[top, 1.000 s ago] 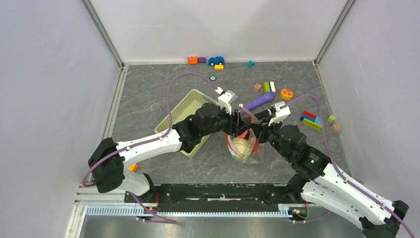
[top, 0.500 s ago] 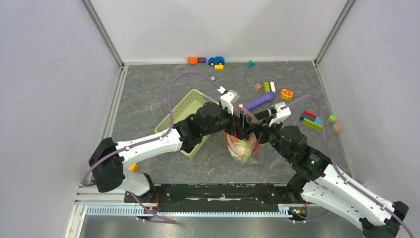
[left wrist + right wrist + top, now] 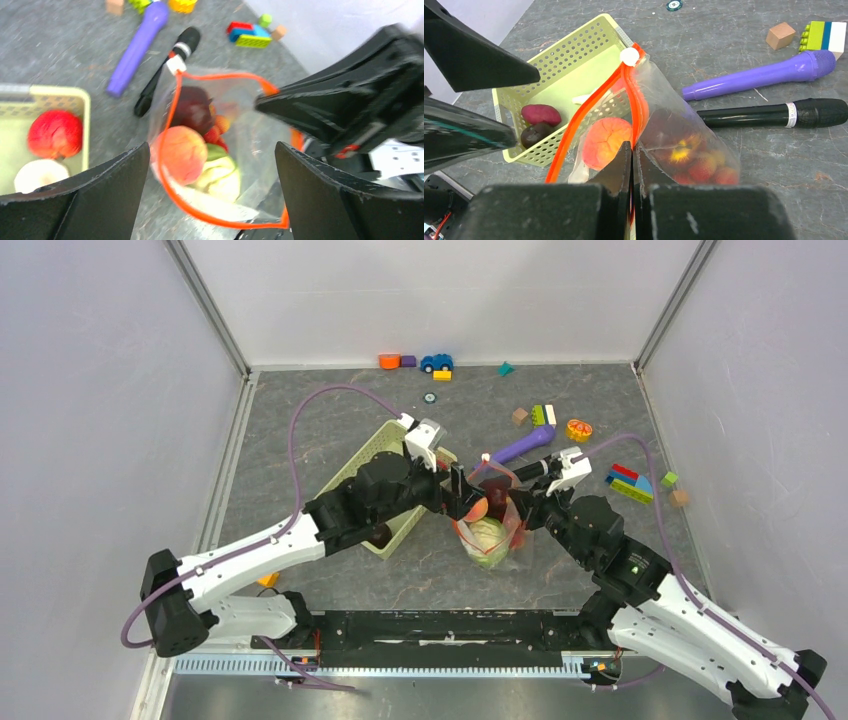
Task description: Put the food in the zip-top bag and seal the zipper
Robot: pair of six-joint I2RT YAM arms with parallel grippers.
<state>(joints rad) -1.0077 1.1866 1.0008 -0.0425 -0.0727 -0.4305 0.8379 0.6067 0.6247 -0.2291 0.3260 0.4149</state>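
Note:
The clear zip-top bag (image 3: 492, 532) stands open between the arms, its orange-red zipper (image 3: 167, 125) forming a loop. Inside it are a peach apple (image 3: 182, 154), green cabbage (image 3: 222, 175), a dark purple piece (image 3: 195, 107) and red berries (image 3: 704, 165). My right gripper (image 3: 633, 147) is shut on the bag's zipper edge (image 3: 589, 107). My left gripper (image 3: 212, 150) is open and empty just above the bag's mouth. A red apple (image 3: 55, 134) and a white piece (image 3: 39, 175) lie in the basket, with two dark pieces (image 3: 535, 134).
The light-green basket (image 3: 372, 462) sits left of the bag, not touching it. A purple microphone (image 3: 522, 445) and a black microphone (image 3: 774, 114) lie just behind the bag. Building blocks (image 3: 628, 482), a citrus slice (image 3: 578, 429) and toys (image 3: 420, 362) lie farther back.
My left gripper has drawn back to the left from over the bag. The peach apple now shows in the bag's mouth. The right gripper has kept its hold.

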